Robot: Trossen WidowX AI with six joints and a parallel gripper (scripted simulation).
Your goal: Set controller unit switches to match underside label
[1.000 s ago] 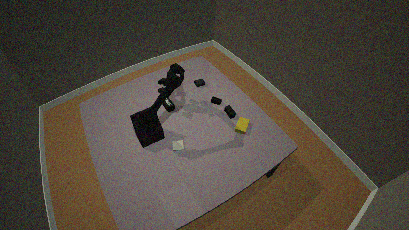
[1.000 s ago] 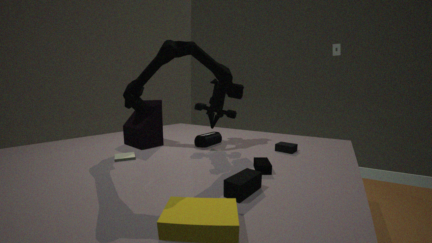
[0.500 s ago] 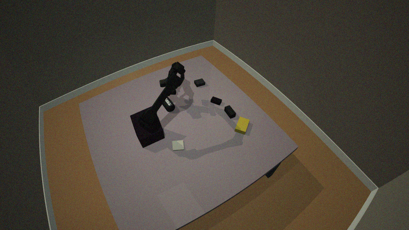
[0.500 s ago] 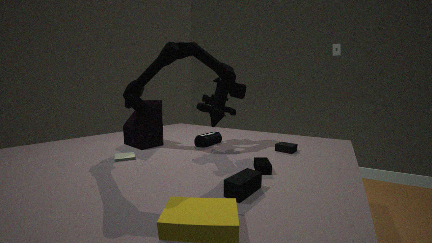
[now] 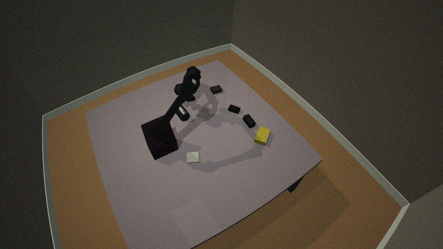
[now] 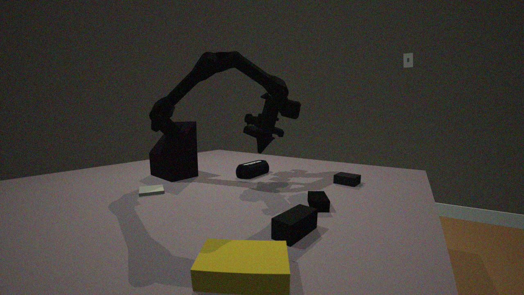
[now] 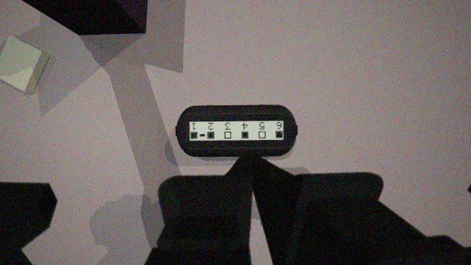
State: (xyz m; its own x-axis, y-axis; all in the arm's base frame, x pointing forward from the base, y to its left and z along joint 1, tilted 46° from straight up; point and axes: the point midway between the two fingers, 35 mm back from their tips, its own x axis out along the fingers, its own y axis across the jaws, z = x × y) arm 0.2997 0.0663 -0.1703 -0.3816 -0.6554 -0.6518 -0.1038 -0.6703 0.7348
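Note:
The dark controller unit (image 5: 183,115) (image 6: 252,171) (image 7: 235,113) lies upside down on the bench (image 5: 148,192) (image 6: 73,220) (image 7: 368,92), with its switches hidden underneath. Its white label (image 7: 218,135) faces up and is fully visible in the wrist view. Squares 1, 2, 4 and 6 are filled; squares 3 and 5 are empty. A small dark dash sits between squares 1 and 2. My gripper (image 6: 260,150) (image 7: 247,157) is shut and empty. Its tips are above the bench, clear of the unit, and appear at the unit's long lower edge in the wrist view.
A yellow block (image 5: 262,135) (image 6: 241,256) and three black blocks (image 5: 249,121) (image 5: 234,109) (image 5: 216,89) lie in an arc beyond the unit. A flat pale block (image 5: 192,157) (image 6: 151,190) (image 7: 20,60) lies near the arm's dark base (image 5: 159,142) (image 6: 174,157) (image 7: 110,16).

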